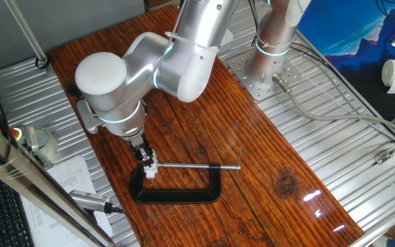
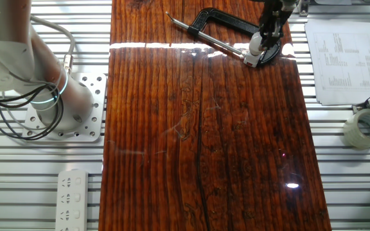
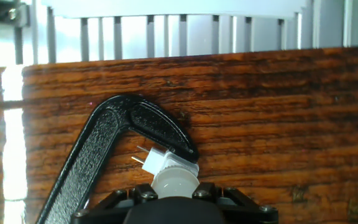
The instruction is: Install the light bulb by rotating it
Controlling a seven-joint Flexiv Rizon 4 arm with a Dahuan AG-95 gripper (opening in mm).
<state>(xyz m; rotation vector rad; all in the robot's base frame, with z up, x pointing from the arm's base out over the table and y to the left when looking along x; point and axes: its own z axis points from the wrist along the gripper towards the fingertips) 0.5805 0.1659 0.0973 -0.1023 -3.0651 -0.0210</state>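
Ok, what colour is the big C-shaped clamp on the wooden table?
Black C-clamp; hand view shows it best.

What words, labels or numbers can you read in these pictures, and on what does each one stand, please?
No text is legible in any view.
The printed sheet beside the wooden table carries rows of print, too small to read.
The C-clamp, the light bulb and the gripper show no readable marking.
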